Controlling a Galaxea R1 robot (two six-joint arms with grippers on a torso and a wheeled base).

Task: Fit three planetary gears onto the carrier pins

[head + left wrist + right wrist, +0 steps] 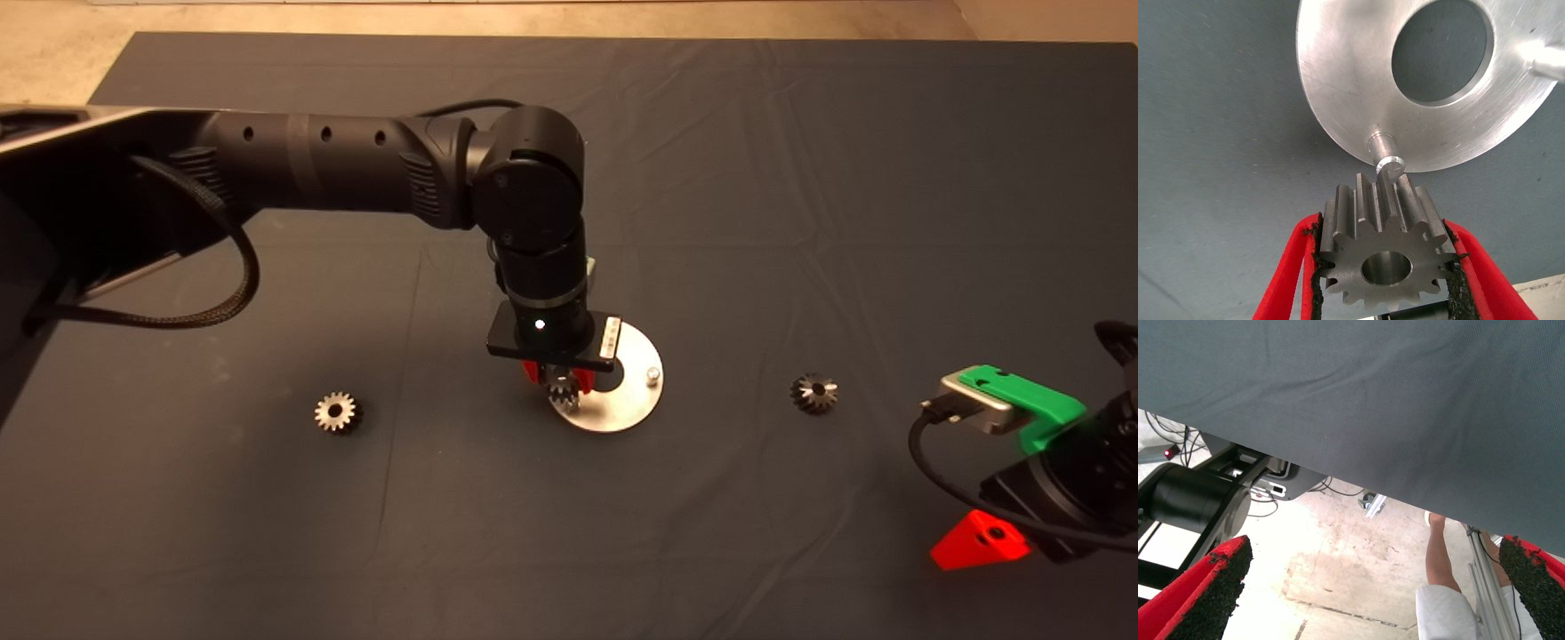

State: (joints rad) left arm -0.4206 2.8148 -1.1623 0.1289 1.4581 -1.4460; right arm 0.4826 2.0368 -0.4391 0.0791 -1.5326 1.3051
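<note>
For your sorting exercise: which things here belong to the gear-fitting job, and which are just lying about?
Job:
- held gear in left pincer
- left gear
- right gear
- disc
- pins

Lying about:
- mat
- right pincer, parked
- a person's leg

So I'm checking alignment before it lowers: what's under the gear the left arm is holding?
In the left wrist view, the held gear in the left tool sits beside a carrier pin on the disc. Below the gear itself is covered; pin and bore overlap can't be seen.
</note>
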